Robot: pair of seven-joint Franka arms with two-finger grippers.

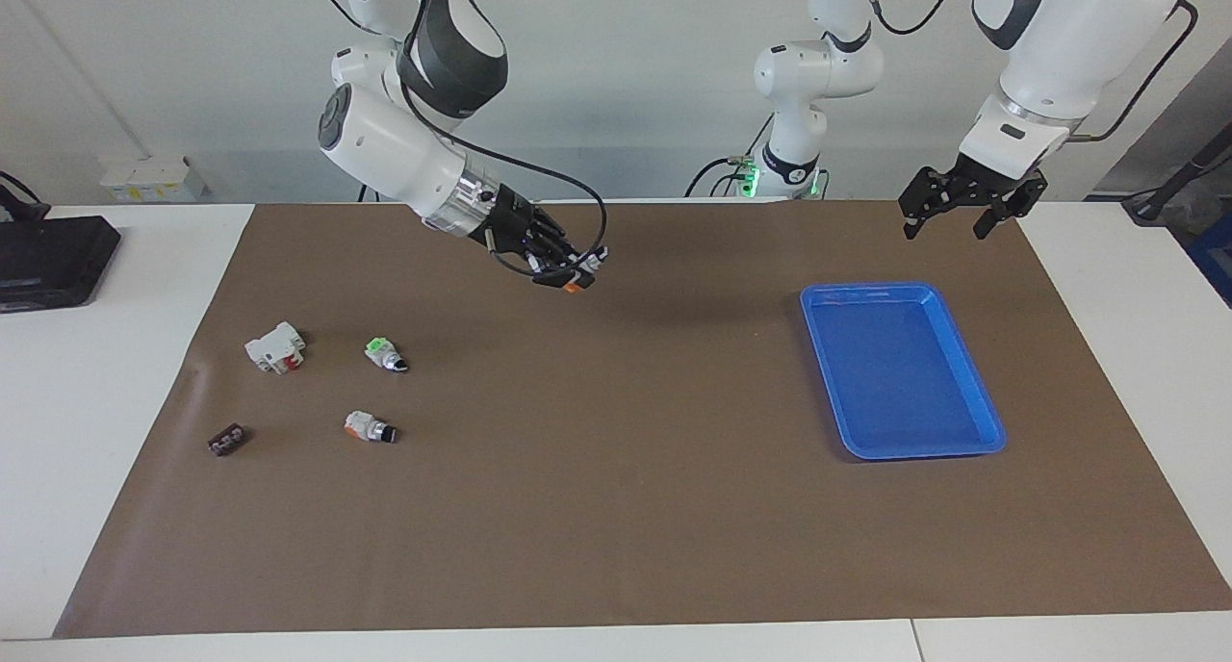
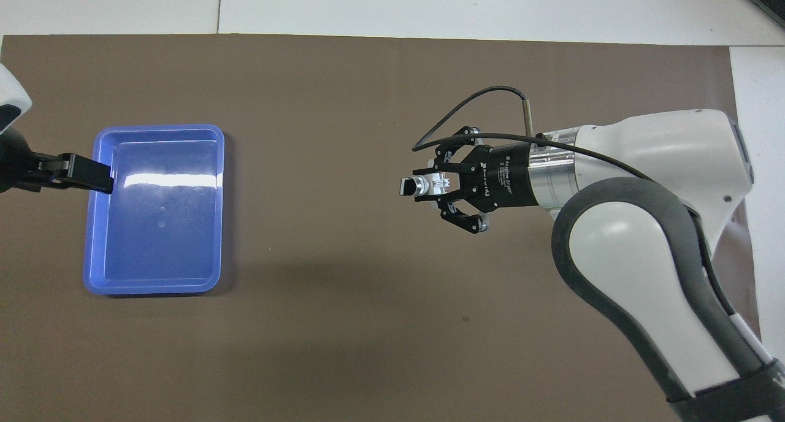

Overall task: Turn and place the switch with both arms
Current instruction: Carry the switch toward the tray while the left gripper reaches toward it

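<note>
Right tool (image 1: 576, 269) is raised over the brown mat (image 1: 616, 508), between the cluster of small parts and the blue tray (image 1: 974, 393), fingers clamped on the switch (image 1: 575, 283). In the facing view only the orange end of the switch shows, below the fingertips, next to a white bit. The overhead view gives the other end: the silver collar and black knob of the switch (image 2: 416, 186) stick out from the right tool (image 2: 436, 186) toward the tray (image 2: 92, 238), the body lying roughly level. The outer links splay to both sides there.

Left tool (image 1: 948, 221) hangs high over the tray's side near the left arm's end of the worktop; jaws apart, nothing in them. This arm waits. The overhead view shows only one dark finger (image 2: 86, 173) of it, over the tray's rim.

Seen in the facing view only: on the mat at the right arm's end lie a green-ended switch (image 1: 385, 353), a second orange-ended switch (image 1: 369, 427), a white block with a red part (image 1: 275, 345) and a small dark part (image 1: 227, 440). In the overhead view the right arm covers that patch.
</note>
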